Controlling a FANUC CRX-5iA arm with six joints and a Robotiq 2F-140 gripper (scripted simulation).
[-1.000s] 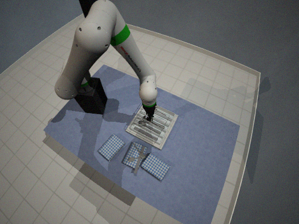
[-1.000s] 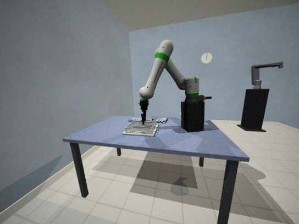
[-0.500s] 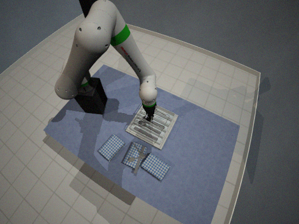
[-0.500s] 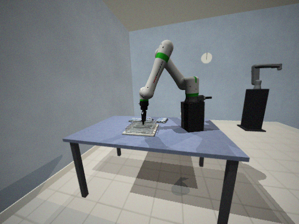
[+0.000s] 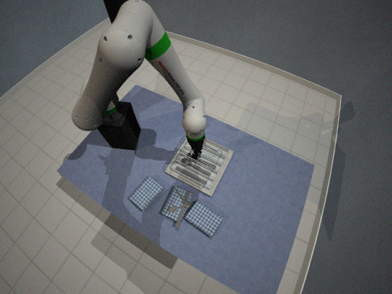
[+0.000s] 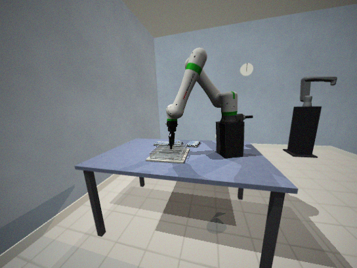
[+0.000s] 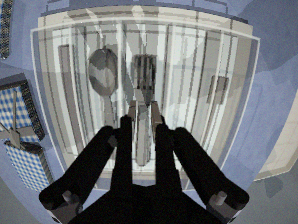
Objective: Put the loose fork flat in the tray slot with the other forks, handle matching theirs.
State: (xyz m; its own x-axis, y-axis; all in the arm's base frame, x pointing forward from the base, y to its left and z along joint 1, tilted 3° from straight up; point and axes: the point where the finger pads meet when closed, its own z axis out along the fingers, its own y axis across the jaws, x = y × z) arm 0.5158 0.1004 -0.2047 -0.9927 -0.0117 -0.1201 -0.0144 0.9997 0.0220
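On the blue counter [image 5: 259,187], seen from above, a pale tray [image 5: 220,180] with long slots lies near the middle, and the white arm [image 5: 173,76] reaches down so that its dark claw [image 5: 194,156] stands over the tray's far-left part. A fork [image 5: 191,164] shows just below the claw tip, lying along a slot. In front of the tray three blue checked napkins [image 5: 145,192] lie on the counter; a grey utensil [image 5: 181,209] lies across the middle one, too small to tell its kind.

From the side view, the claw [image 6: 170,144] points straight down and its tip reaches the level of the tray [image 6: 157,159], which sits flat on the counter [image 6: 230,174]. The arm's black pedestal [image 6: 230,139] stands to the right of the tray.

In the wrist view, the two dark fingers stand close on either side of the fork's [image 7: 143,106] handle. They are slightly parted, and whether they pinch the handle cannot be told for sure; the fork looks flat in its slot, tines away from the camera. A spoon [image 7: 104,76] lies in the next slot to the left, its bowl pointing the same way. Other slots of the tray [image 7: 47,83] hold long grey pieces, blurred.
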